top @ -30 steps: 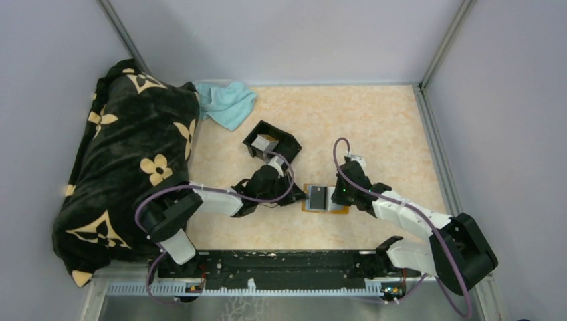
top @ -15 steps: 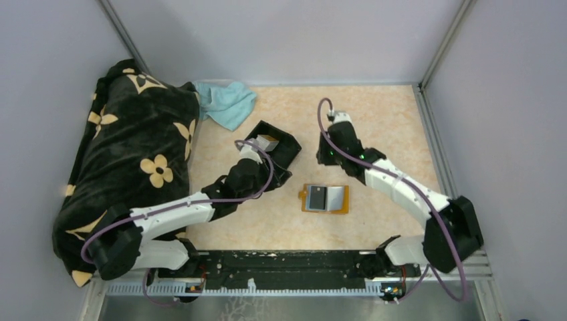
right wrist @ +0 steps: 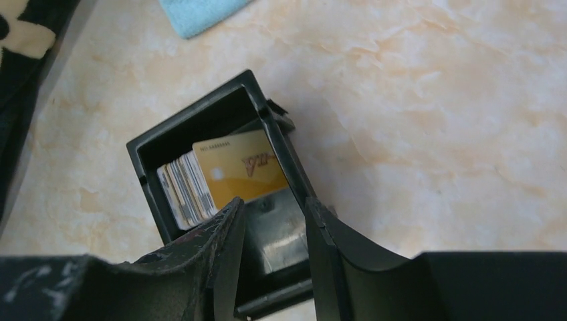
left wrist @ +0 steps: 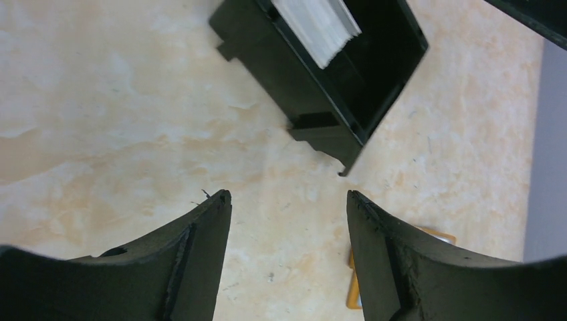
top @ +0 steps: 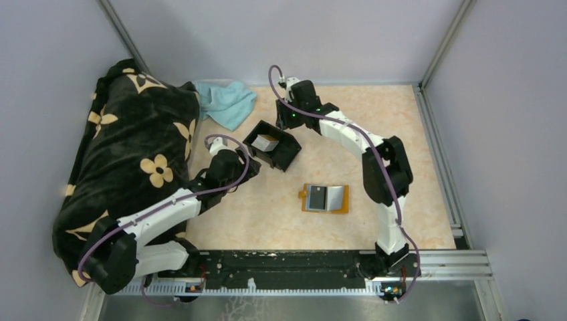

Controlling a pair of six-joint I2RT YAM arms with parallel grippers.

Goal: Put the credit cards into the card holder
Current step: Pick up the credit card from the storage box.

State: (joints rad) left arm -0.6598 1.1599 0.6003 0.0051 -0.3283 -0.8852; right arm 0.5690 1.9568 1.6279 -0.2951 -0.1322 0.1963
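Two arms swung from wallet [top: 324, 198] to tray [top: 289, 155]; left claw [left wrist: 287, 195], right claw [right wrist: 274, 202] released, empty, so next cards [right wrist: 200, 180] pickup looks due.

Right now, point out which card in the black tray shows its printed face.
The gold card, frontmost in the black tray: its printed face shows, while the pale cards behind it show only edges.
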